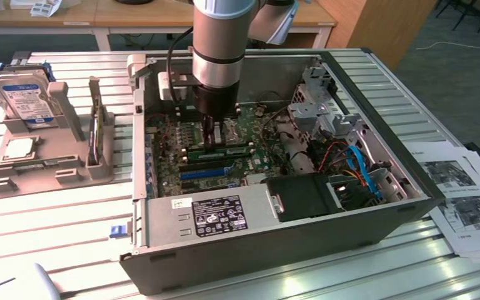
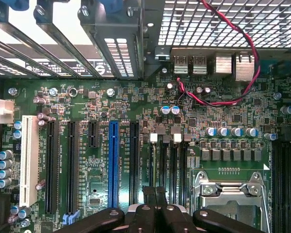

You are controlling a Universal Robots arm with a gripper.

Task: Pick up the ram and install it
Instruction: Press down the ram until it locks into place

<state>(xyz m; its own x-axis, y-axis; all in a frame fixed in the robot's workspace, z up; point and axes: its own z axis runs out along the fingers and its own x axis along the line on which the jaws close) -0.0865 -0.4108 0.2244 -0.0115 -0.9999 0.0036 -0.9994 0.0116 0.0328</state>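
The arm reaches down into the open computer case (image 1: 249, 206) on the slatted table (image 1: 48, 231), its claw (image 1: 212, 131) closed narrow just above the motherboard (image 2: 87, 102). The ram (image 1: 223, 152), a thin green stick, lies among the memory slots directly beneath the claw; whether the claw grips it cannot be told. A hard drive (image 1: 25, 99) stands in a holder at the exterior view's left.

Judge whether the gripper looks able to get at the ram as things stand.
Probably yes. The case has its side panel off, and the gripper hangs inside it, directly over the ram on the motherboard, with no cable or bracket visibly between them.
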